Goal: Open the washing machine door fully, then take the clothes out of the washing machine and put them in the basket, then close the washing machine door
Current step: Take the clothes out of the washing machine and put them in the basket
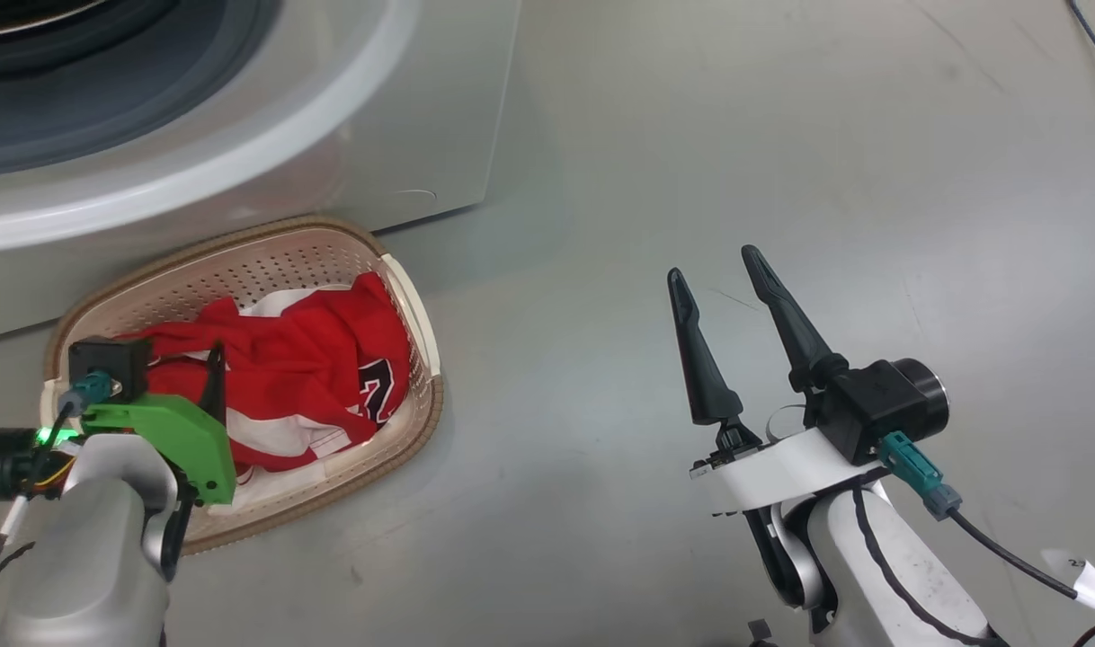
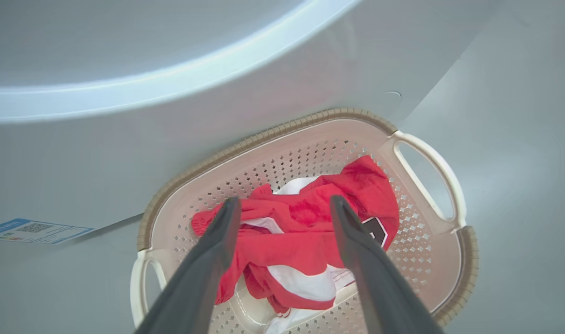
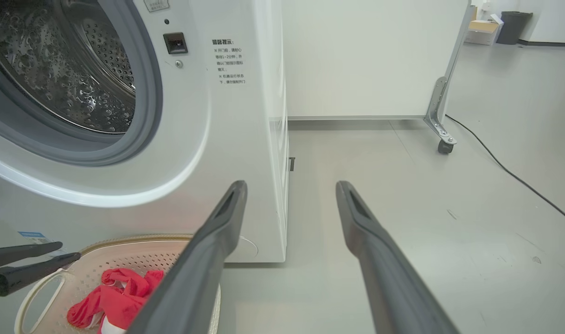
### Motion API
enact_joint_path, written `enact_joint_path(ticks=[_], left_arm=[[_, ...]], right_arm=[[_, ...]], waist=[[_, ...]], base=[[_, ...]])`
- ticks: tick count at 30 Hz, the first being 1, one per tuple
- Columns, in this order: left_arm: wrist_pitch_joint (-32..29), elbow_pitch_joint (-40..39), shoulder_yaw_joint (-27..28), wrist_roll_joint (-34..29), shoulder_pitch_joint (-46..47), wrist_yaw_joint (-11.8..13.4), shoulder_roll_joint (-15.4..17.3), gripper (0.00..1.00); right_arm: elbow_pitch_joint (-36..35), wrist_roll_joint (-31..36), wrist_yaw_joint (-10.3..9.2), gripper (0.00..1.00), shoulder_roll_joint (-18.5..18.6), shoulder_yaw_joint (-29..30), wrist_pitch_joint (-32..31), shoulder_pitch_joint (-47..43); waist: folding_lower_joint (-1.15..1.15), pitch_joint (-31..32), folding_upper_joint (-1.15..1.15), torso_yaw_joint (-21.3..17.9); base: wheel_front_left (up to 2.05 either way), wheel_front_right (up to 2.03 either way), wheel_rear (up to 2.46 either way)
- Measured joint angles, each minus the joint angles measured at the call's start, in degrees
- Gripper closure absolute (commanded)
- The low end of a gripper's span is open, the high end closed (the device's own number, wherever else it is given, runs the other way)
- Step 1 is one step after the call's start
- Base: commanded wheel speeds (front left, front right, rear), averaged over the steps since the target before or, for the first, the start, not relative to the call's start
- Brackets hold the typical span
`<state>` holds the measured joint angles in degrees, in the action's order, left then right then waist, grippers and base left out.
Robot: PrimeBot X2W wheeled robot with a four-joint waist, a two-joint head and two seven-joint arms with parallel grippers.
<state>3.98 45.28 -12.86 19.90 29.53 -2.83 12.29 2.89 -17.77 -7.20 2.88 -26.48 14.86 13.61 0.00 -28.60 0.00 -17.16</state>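
Observation:
The clothes (image 1: 305, 359), red with white trim and a black number, lie bunched in the cream basket (image 1: 426, 422) on the floor in front of the washing machine (image 1: 377, 117). Just above that pile my left gripper (image 2: 282, 202) hangs open, and nothing sits between its fingers over the clothes (image 2: 310, 218) and basket (image 2: 310, 116). Out over bare floor to the right, my right gripper (image 1: 714, 263) is open and empty too. In the right wrist view the steel drum (image 3: 69, 69) stands uncovered. The washing machine door is out of view.
A blue label (image 2: 32, 230) sits low on the washer front. Behind the washer is a white panel on a castor (image 3: 442, 146), and a black cable (image 3: 505, 171) runs across the grey floor at the right.

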Motion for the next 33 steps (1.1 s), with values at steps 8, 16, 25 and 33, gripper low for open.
enact_joint_path(ticks=[8,16,25,33], left_arm=[[8.01,-2.78,0.42,0.29,0.03,0.00,-3.25,0.00],[10.28,-7.91,1.16,0.73,-1.77,0.02,-4.61,0.00],[10.46,-15.42,2.59,0.67,-6.34,1.63,-4.81,0.00],[10.46,-21.60,4.83,0.67,-12.43,4.07,-4.60,0.00]], right_arm=[[1.89,1.26,0.00,0.00,0.03,2.30,0.00,-0.43],[3.14,1.89,0.00,0.00,1.23,4.41,0.00,-2.48],[4.33,2.30,0.00,0.00,2.44,6.10,0.00,-5.06],[4.72,2.29,0.00,0.00,2.43,6.77,0.00,-7.28]], waist=[[0.00,4.04,0.00,3.43],[0.00,8.87,0.00,6.97],[0.00,14.24,0.00,10.72],[0.00,18.37,0.00,12.66]], base=[[0.00,0.00,0.00],[0.00,0.00,0.00],[0.00,0.00,0.00],[0.00,0.00,0.00]])
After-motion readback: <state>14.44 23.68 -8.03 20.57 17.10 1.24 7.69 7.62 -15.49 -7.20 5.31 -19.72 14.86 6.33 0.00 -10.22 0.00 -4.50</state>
